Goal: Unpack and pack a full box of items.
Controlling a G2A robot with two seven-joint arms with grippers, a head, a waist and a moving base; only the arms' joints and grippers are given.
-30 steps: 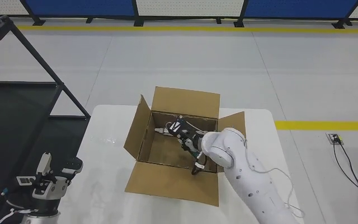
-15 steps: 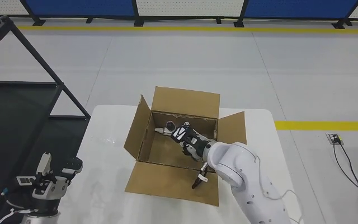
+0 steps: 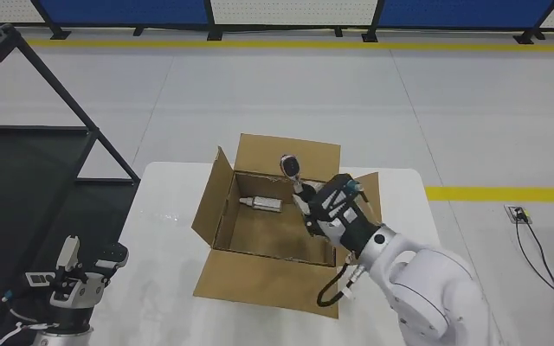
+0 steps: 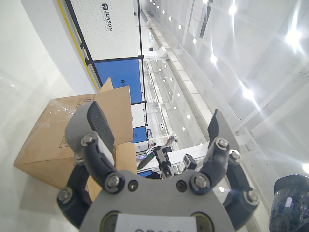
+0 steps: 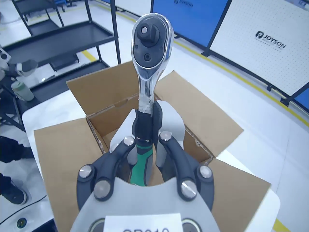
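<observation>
An open cardboard box (image 3: pixel 268 281) stands mid-table, all flaps spread. My right gripper (image 3: pixel 310 201) hangs above the box's right side, shut on a ratchet wrench (image 3: pixel 288 164). The wrench's chrome head points up and away toward the far flap. In the right wrist view the wrench (image 5: pixel 152 42) rises from my gripper (image 5: pixel 147 121), its green-and-black handle between the pads, with the box (image 5: pixel 72 150) below. A silver cylindrical item (image 3: pixel 264 204) lies on the box floor near the far wall. My left gripper (image 3: pixel 91 255) sits off the table's near-left corner; it is open and empty (image 4: pixel 157 124).
The white table (image 3: pixel 164 259) has bare room left of the box. A black metal rack (image 3: pixel 52 173) stands beside the table's left edge. A green bottle (image 5: pixel 23 90) rests on a surface by that rack. Blue partition panels (image 3: pixel 121 10) line the far floor.
My right gripper has risen out of the box and shifted right, bringing the ratchet wrench up with it. The silver item stays on the box floor. The left arm has not moved.
</observation>
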